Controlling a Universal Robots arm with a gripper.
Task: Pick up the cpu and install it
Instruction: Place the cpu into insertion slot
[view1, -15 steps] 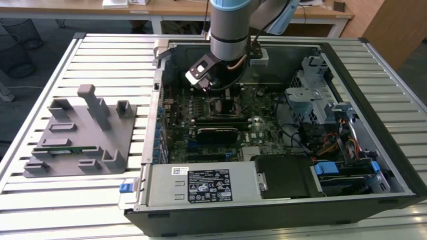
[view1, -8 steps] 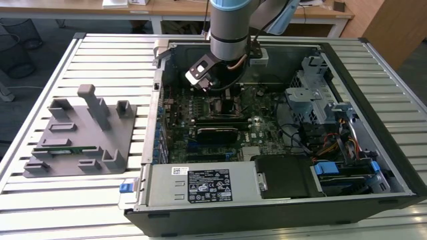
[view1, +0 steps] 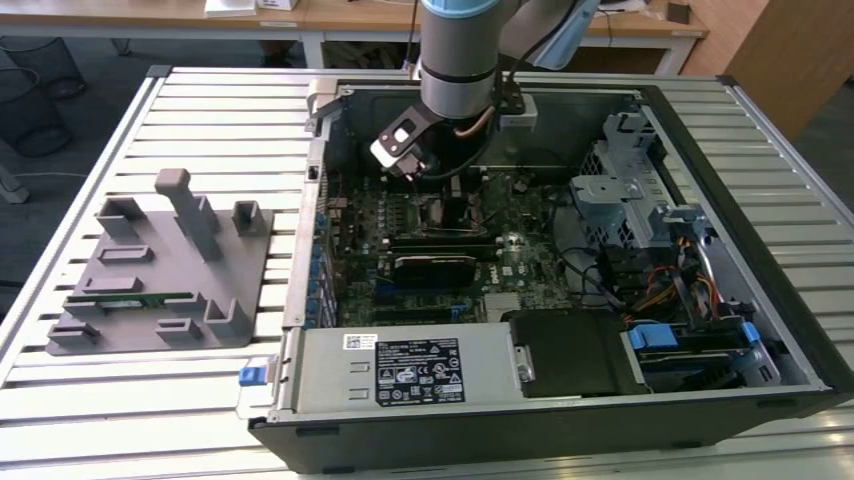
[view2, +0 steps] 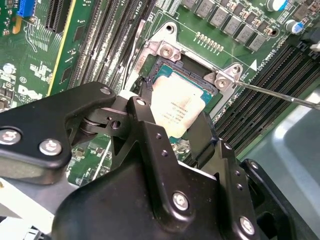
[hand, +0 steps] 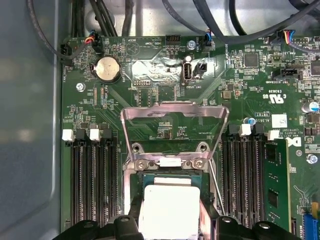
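Observation:
The cpu (view2: 176, 111) is a flat square chip with a silver top plate, and it lies in or just over the metal-framed socket (view2: 167, 52) on the green motherboard. My gripper (view2: 172, 120) reaches down onto it, one black finger (view2: 142, 112) against each of two opposite sides. In the first wrist view the cpu (hand: 167, 207) sits between the same two fingers (hand: 131, 220). Whether it rests fully in the socket cannot be told. In the exterior view my gripper (view1: 447, 190) is low inside the open computer case (view1: 747, 300).
The socket's load plate (hand: 172, 112) is flipped up and open, and its thin lever wire (view2: 280, 96) sticks out sideways. Memory slots (hand: 90, 185) flank the socket. At the exterior view's left a grey tray (view1: 160, 270) holds a green memory stick (view1: 127, 298).

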